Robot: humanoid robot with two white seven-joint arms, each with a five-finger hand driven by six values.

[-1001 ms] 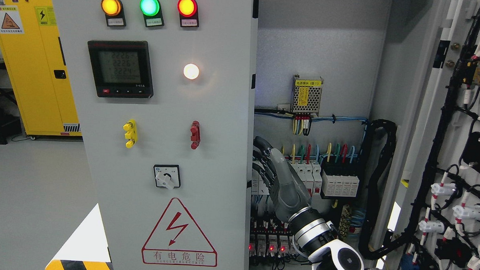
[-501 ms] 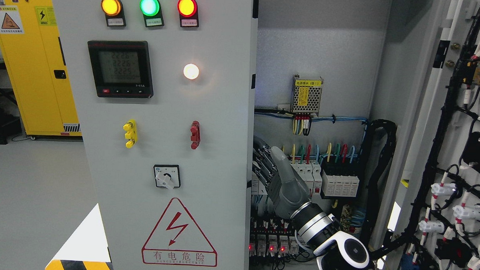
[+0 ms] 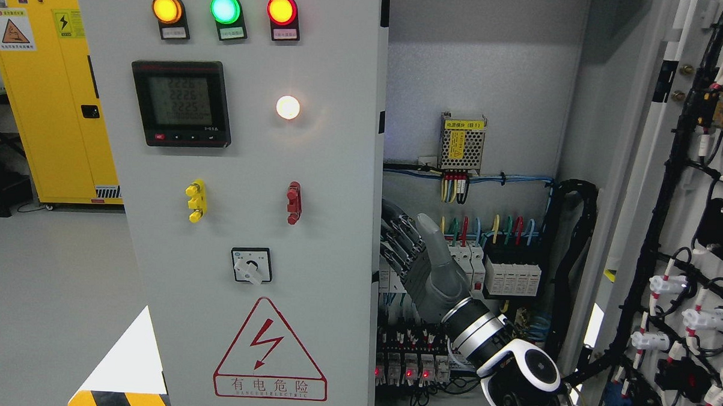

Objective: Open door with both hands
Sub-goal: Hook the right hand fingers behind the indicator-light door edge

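The grey left door [image 3: 246, 223] of an electrical cabinet carries three indicator lamps, a meter, a rotary switch and a red warning triangle. Its right edge stands at the picture's middle. The right door [image 3: 697, 239] is swung open at the far right, its inner side covered in wiring. My right hand [image 3: 417, 253] reaches up from the lower right into the open cabinet. Its fingers [image 3: 396, 231] are extended and hold nothing, just right of the left door's edge. Whether they touch the edge I cannot tell. The left arm does not show.
Inside the cabinet are a power supply [image 3: 461, 141], a row of breakers [image 3: 491, 267] with coloured wires, and a thick black cable bundle [image 3: 567, 264]. A yellow storage cabinet [image 3: 46, 96] stands behind at the far left on grey floor.
My right hand has risen a little and turned slightly. The doors have not moved.
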